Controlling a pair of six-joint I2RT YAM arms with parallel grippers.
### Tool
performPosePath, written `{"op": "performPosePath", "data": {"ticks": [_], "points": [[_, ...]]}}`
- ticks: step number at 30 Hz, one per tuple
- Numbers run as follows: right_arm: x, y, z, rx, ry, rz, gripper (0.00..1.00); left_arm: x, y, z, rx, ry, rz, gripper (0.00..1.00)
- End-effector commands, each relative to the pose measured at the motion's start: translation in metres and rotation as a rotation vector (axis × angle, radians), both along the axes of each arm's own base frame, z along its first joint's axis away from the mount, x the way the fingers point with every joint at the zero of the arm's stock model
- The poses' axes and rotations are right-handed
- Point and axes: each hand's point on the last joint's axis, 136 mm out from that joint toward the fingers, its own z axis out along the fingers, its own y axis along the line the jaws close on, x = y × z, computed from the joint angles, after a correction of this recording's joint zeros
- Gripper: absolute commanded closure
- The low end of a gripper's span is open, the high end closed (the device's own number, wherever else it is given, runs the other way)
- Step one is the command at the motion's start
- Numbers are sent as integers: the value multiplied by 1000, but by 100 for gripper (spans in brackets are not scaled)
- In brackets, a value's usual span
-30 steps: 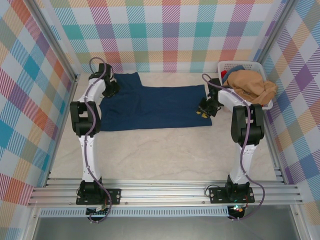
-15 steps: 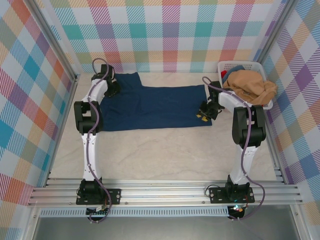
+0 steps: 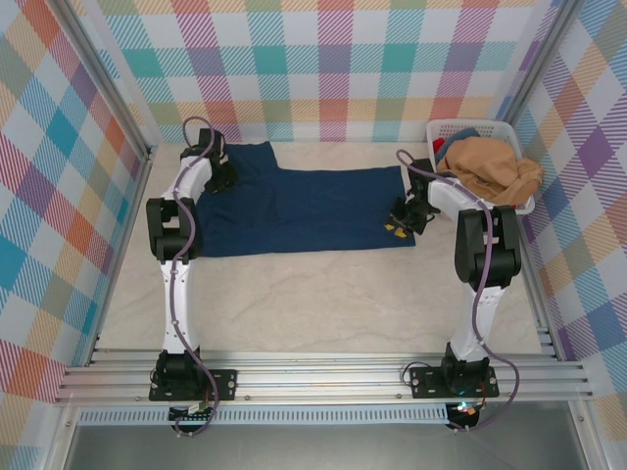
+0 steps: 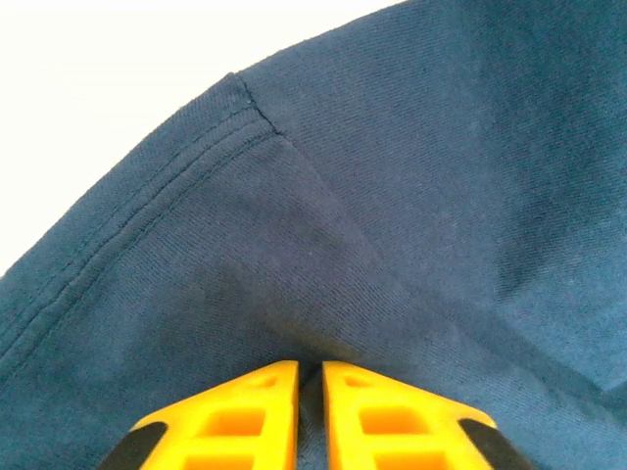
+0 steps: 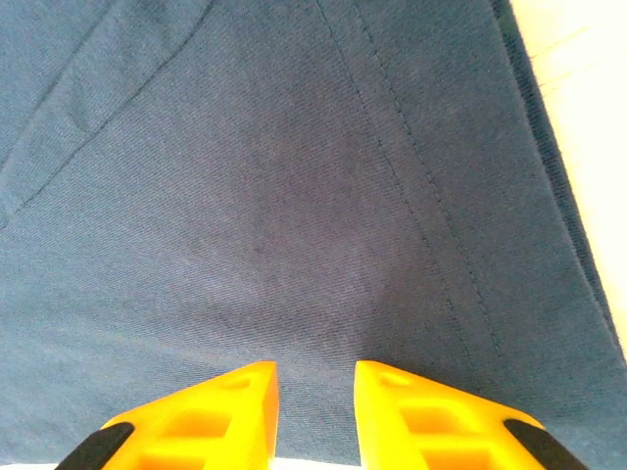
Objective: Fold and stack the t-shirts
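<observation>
Navy t-shirt (image 3: pixel 294 211) lies spread on the desk (image 3: pixel 313 294). I judge it soft, light and limp; grasp at hems. Left fingers (image 4: pixel 235 411) pinch a fold near the sleeve hem. Right fingers (image 5: pixel 206 411) stand part-closed over the right edge; I cannot tell whether they grip.

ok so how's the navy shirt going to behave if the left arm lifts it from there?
Likely floppy: the navy t-shirt puckers into a ridge at the left gripper. Probably sags and drags, since most lies flat on the table. Matte knit suggests little slip.
</observation>
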Motion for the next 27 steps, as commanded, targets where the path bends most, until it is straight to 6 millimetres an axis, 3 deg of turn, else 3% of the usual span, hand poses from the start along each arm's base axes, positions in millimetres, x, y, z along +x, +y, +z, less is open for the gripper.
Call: {"op": "performPosePath", "data": {"ticks": [1,12,21,27], "points": [[6,3,10,16,-16,2,74,4,-5,4,-4,-12,-17,91],[9,2,6,4,-8,-1,74,7,-4,57,80,-89,-3,99],[13,3,3,13,-3,-15,74,9,-3,69,94,-110,1,100],[10,3,2,12,1,-15,74,18,-10,94,73,-177,0,100]]}}
